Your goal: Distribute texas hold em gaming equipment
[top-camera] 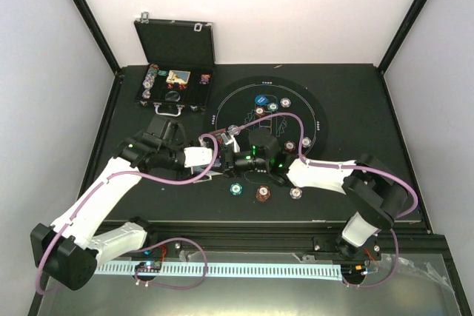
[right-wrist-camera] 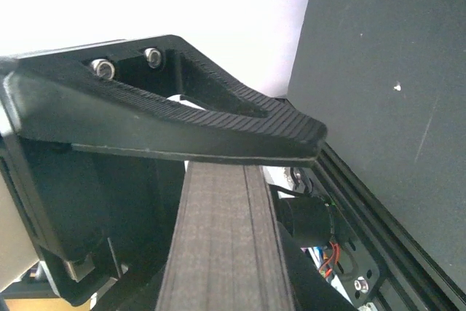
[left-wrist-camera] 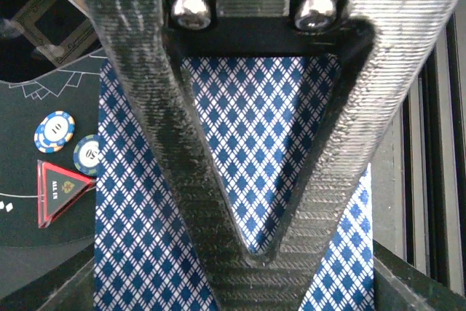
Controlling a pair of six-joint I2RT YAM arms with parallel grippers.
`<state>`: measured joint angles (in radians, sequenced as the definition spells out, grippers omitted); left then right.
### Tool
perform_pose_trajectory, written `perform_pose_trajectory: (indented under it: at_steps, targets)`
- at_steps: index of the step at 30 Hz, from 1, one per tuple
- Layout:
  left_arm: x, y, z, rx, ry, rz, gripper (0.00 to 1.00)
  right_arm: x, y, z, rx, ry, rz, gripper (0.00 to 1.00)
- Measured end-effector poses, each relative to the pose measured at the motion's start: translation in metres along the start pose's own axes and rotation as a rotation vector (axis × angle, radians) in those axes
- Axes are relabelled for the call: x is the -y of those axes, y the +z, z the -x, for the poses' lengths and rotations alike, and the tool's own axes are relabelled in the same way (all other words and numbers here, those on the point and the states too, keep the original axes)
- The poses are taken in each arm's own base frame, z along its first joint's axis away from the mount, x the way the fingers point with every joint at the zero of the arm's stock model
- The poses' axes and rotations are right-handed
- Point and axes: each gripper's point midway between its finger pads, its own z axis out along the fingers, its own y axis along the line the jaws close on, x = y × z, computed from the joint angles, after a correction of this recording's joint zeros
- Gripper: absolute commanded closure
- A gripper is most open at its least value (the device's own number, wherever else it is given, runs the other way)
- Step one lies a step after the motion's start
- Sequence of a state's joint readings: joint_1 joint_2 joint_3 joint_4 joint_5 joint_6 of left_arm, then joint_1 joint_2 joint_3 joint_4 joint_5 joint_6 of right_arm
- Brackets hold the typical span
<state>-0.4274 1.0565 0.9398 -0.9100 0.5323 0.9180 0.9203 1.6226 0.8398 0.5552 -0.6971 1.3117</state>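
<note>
A blue-backed playing card (left-wrist-camera: pixel 138 238) fills the left wrist view; my left gripper (left-wrist-camera: pixel 255 267) is shut on it, my right gripper's finger (left-wrist-camera: pixel 182 202) over the card's back. My right gripper (right-wrist-camera: pixel 291 152) is shut on the deck of cards (right-wrist-camera: pixel 226 245), whose stacked edge shows under my left gripper's finger (right-wrist-camera: pixel 218 118). Both grippers meet above the mat's near edge, left gripper (top-camera: pixel 224 158) facing right gripper (top-camera: pixel 248 160). Teal (top-camera: pixel 236 189), red-brown (top-camera: pixel 264 193) and white (top-camera: pixel 296 194) chips lie in front. A blue chip (left-wrist-camera: pixel 54 131), a teal chip (left-wrist-camera: pixel 87 153) and the red triangle marker (left-wrist-camera: pixel 62 191) lie beside the card.
The round black mat (top-camera: pixel 296 86) holds a blue disc (top-camera: pixel 261 99) and a few chips (top-camera: pixel 286 102). The open black case (top-camera: pixel 174 83) with chips stands at the back left. A black rail (right-wrist-camera: pixel 378 231) runs along the table's near edge.
</note>
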Motion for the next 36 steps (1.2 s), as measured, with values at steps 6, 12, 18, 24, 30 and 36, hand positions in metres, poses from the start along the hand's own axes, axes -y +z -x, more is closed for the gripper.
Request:
perform_pose_trajectory:
  at_steps: [6,12,18,24,30,36]
  targets:
    - [-0.001,-0.001,0.001,0.002,0.001,0.005,0.56,0.0,0.0,0.0,0.0,0.002,0.002,0.89]
    - [-0.001,-0.001,0.001,0.003,-0.001,0.005,0.78,0.001,0.0,0.0,0.0,0.004,-0.002,0.63]
    - [-0.001,-0.001,0.0,-0.003,-0.001,0.011,0.91,0.016,-0.01,0.007,0.012,-0.009,-0.064,0.42]
    - [-0.001,-0.002,-0.001,-0.007,-0.002,0.012,0.94,0.019,-0.02,0.011,0.008,-0.049,-0.123,0.36]
    - [0.0,-0.002,-0.001,-0.008,-0.004,0.011,0.95,0.014,-0.015,0.013,-0.017,-0.068,-0.126,0.34]
    - [0.003,0.0,-0.006,-0.029,-0.021,-0.011,0.97,0.026,-0.007,0.01,-0.059,-0.048,-0.13,0.34]
